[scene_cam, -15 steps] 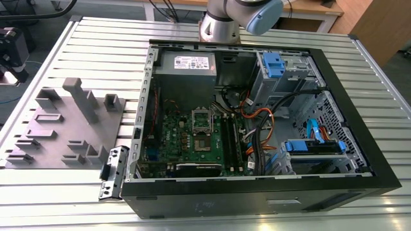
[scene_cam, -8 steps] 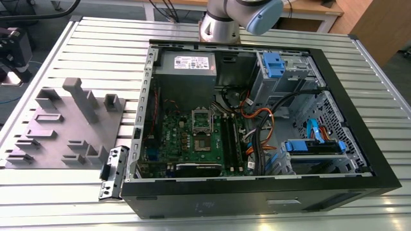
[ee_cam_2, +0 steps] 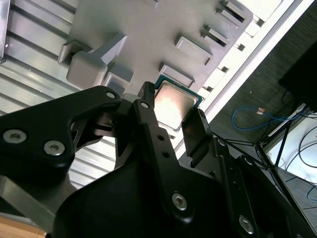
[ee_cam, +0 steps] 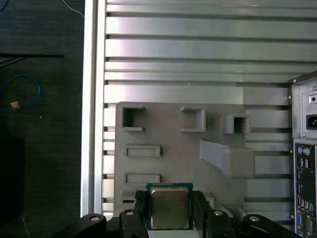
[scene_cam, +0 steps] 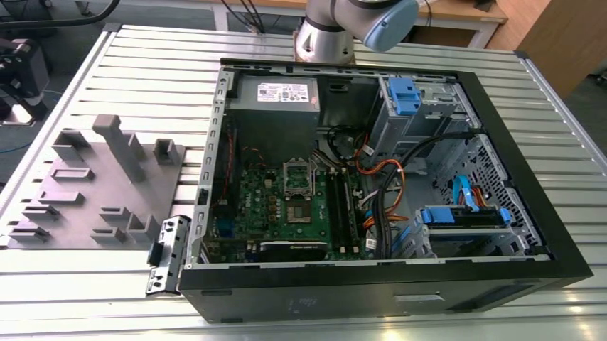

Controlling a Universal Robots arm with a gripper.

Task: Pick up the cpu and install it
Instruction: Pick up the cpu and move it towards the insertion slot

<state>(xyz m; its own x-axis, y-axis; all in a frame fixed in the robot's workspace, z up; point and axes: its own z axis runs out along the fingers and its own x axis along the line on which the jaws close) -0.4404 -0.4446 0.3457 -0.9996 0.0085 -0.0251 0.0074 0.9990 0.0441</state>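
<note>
The cpu point(ee_cam: 169, 206) is a small square chip with a silvery top and a thin dark green rim. My gripper point(ee_cam: 170, 214) is shut on it, one black finger point(ee_cam: 140, 207) against each side edge. In the second wrist view the cpu point(ee_cam_2: 174, 100) sits between the fingertips of the gripper point(ee_cam_2: 172, 113), held well above the grey fixture tray point(ee_cam_2: 148, 29). In the exterior view the open computer case point(scene_cam: 531, 213) lies on the table. Its green motherboard point(scene_cam: 275, 206) carries the silver socket frame point(scene_cam: 297, 175).
The grey fixture tray point(scene_cam: 95, 185) with raised blocks and pockets lies on the slatted metal table point(scene_cam: 142, 64), at the exterior view's left of the case. Cables, drive bays and blue clips crowd the case's right side. The arm's base point(scene_cam: 328, 39) stands behind the case.
</note>
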